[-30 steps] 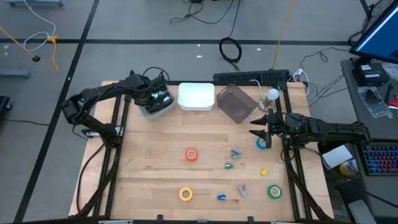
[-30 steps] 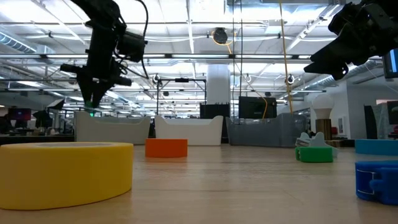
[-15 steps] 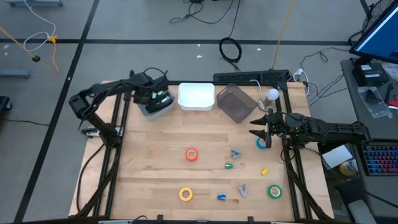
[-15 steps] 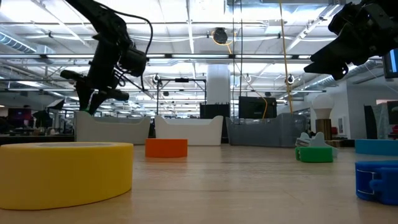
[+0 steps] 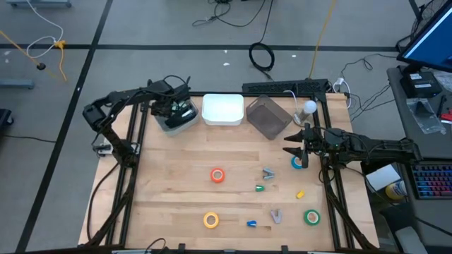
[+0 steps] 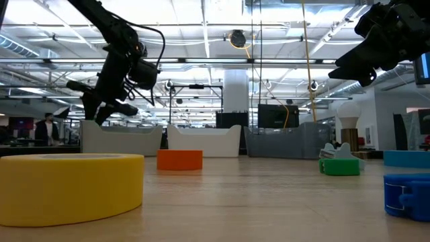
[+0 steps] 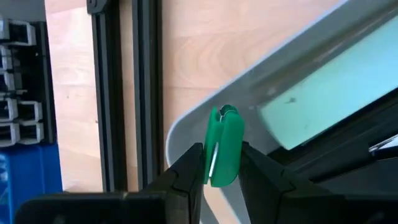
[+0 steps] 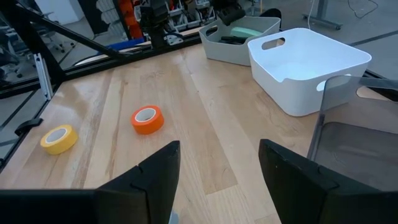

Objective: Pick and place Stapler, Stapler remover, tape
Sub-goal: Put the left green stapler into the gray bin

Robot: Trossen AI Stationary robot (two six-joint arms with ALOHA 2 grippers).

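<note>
My left gripper (image 5: 176, 111) hangs over the grey tray (image 5: 171, 125) at the table's far left, shut on a small green piece (image 7: 224, 146); whether it is a stapler or a remover I cannot tell. Orange tape (image 5: 217, 176), yellow tape (image 5: 210, 220), green tape (image 5: 311, 216) and blue tape (image 5: 297, 162) lie flat on the wood. Two grey staple removers (image 5: 268, 173) (image 5: 276, 216) lie between them. My right gripper (image 5: 291, 145) waits open above the right side, beside the blue tape. My left gripper pinches the green piece by its two flat sides (image 7: 214, 165) between the two fingers (image 7: 186, 171). It comes from above, slanting down. The piece stands on edge past the fingertips, lowered to the tray's rim (image 7: 186, 124).
A pale teal thing (image 7: 329, 93) and dark items lie in the grey tray. A white bin (image 5: 223, 110) and a clear dark bin (image 5: 268, 117) stand to its right along the far edge. Small green (image 5: 260, 188), yellow (image 5: 300, 194) and blue (image 5: 251, 224) bits lie on the wood.
My left gripper has sunk toward the grey tray with the green piece still between its fingers, tipping a little as the arm folded lower. The right arm has kept still.
</note>
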